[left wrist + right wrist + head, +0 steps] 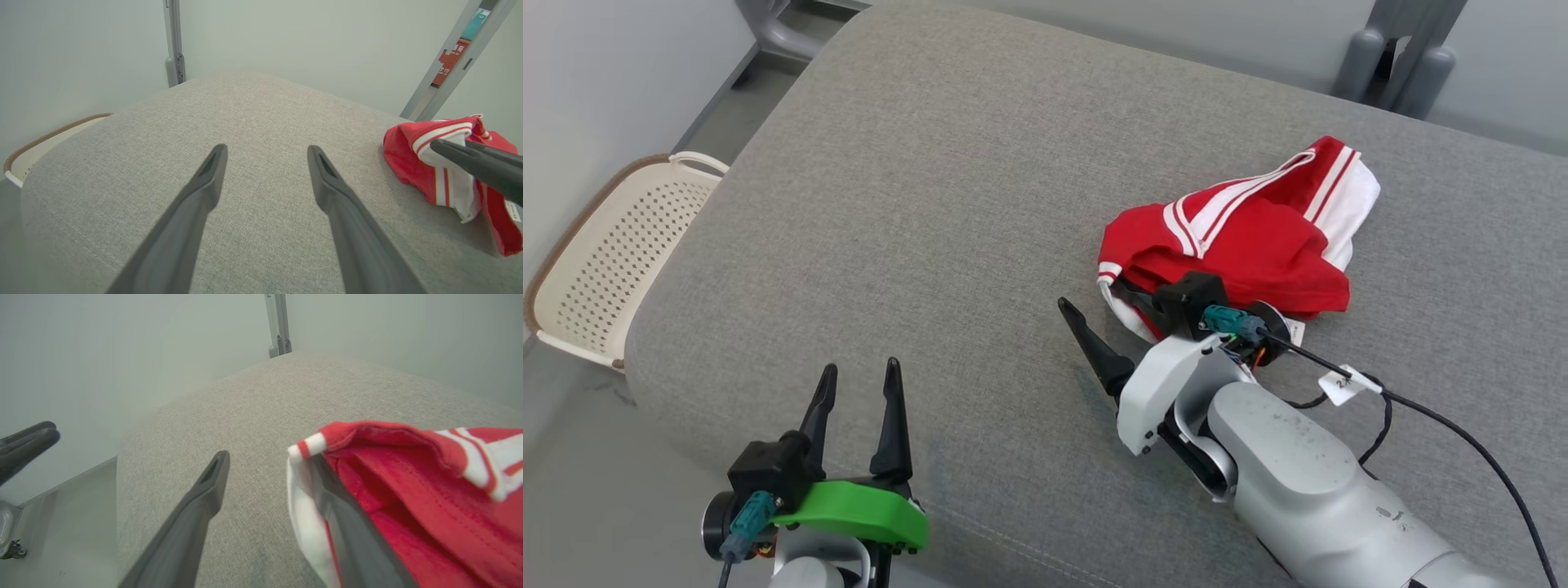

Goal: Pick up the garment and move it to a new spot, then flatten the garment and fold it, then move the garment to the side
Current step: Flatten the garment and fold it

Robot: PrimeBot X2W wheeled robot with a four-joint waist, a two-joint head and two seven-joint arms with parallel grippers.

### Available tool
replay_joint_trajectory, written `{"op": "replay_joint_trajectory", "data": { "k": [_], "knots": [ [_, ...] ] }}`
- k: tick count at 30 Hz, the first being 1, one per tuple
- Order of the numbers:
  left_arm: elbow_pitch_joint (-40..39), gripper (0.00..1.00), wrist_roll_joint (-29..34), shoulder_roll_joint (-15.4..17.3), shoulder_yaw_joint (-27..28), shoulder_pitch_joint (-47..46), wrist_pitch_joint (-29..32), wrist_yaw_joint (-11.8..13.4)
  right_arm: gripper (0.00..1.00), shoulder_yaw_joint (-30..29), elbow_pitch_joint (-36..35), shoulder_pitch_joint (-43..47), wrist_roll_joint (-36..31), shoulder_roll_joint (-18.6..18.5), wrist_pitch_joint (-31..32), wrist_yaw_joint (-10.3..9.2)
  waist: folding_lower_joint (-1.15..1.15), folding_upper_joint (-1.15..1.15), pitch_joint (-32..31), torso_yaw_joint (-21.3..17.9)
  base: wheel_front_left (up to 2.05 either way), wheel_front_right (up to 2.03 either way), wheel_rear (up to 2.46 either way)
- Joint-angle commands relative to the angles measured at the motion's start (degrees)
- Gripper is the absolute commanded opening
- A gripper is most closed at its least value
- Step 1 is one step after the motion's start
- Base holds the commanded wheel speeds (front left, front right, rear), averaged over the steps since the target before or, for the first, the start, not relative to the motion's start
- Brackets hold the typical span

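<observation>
Red, white-striped garment lies crumpled on the right of the cushion. Right gripper gapes open at its edge, one finger seemingly tucked under the hem; left gripper, also open, hovers over the cushion's near-left corner. Writing on a cable tag starts "2", rest unreadable.

The garment is red with white stripes, the cushion plain grey, the basket cream.
</observation>
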Motion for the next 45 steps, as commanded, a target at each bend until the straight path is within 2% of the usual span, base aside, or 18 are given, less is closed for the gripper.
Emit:
{"op": "replay_joint_trajectory", "data": {
  "k": [1, 7, 12, 17, 23, 28, 34, 35, 36, 37, 38, 39, 45],
  "knots": [
    [-0.2, 1.00, 0.2, 0.0, 0.3, 0.7, 0.0, 0.0, 1.00, 0.0, -0.4, 0.9, 0.2, -0.3, -0.8, -0.01, 0.00, 0.00, -1.4, -2.2, 0.00, 0.00, 0.00],
    [-0.1, 1.00, 1.2, 0.4, 1.0, 1.8, 0.0, -0.2, 1.00, -3.0, -4.0, 3.5, 0.4, -0.3, -2.4, -0.01, 0.00, 0.00, -4.0, -6.8, 0.00, 0.00, 0.00],
    [-0.1, 1.00, 1.6, 0.7, 0.8, 2.5, 0.0, -0.2, 1.00, -10.4, -4.9, 6.4, -3.2, -0.3, -2.7, -0.01, 0.00, 0.00, -5.3, -9.3, 0.00, 0.00, 0.00],
    [-0.4, 1.00, 1.8, 0.8, 0.2, 2.3, 0.0, -0.5, 1.00, -22.1, -2.1, 7.7, -10.5, -0.3, -2.8, -0.01, 0.00, 0.00, -4.5, -9.1, 0.00, 0.00, 0.00],
    [-0.2, 1.00, 1.7, 0.9, -0.4, 1.5, 0.1, -0.5, 1.00, -33.8, 3.5, 6.0, -18.3, -1.1, -1.7, -0.01, 0.00, 0.00, -1.7, -6.4, 0.00, 0.00, 0.00],
    [0.0, 1.00, 1.4, 0.8, -0.5, 0.5, 0.1, -0.4, 1.00, -36.6, 8.0, 4.1, -20.6, -0.8, -0.3, -0.01, 0.00, 0.00, 0.3, -4.4, 0.00, 0.00, 0.00],
    [0.4, 1.00, 1.2, 0.7, -0.1, 0.1, 0.1, -0.4, 1.00, -34.7, 11.4, 1.6, -16.8, -0.4, 0.1, -0.01, 0.00, 0.00, 1.3, -3.9, 0.00, 0.00, 0.00],
    [0.5, 1.00, 1.2, 0.7, 0.0, 0.0, 0.1, -0.3, 0.80, -34.0, 11.7, 1.2, -16.2, -0.3, -0.1, -0.01, 0.00, 0.00, 1.3, -4.0, 0.00, 0.00, 0.00],
    [0.5, 1.00, 1.3, 0.7, 0.0, -0.1, 0.0, -0.2, 0.42, -33.4, 11.8, 1.0, -15.6, -0.3, -0.4, -0.01, 0.00, 0.00, 1.3, -4.2, 0.00, 0.00, 0.00],
    [0.4, 1.00, 1.3, 0.7, 0.0, -0.2, 0.0, -0.2, 0.26, -32.6, 11.8, 0.8, -15.0, -0.3, -0.7, -0.01, 0.00, 0.00, 1.3, -4.5, 0.00, 0.00, 0.00],
    [0.4, 1.00, 1.4, 0.7, 0.0, -0.2, 0.0, -0.2, 0.16, -32.0, 11.6, 0.5, -14.7, -0.3, -1.1, -0.01, 0.00, 0.00, 1.3, -4.7, 0.00, 0.00, 0.00],
    [0.5, 1.00, 1.4, 0.7, 0.0, -0.2, 0.0, -0.2, 0.01, -31.2, 11.4, 0.2, -14.2, -0.3, -1.4, -0.01, 0.00, 0.00, 1.2, -5.0, 0.00, 0.00, 0.00],
    [0.7, 1.00, 1.6, 0.9, 0.4, 0.1, 0.0, 0.0, 0.00, -28.0, 9.0, -0.6, -12.8, -0.3, -2.5, -0.01, 0.00, 0.00, 0.4, -7.3, 0.00, 0.00, 0.00]
  ]
}}
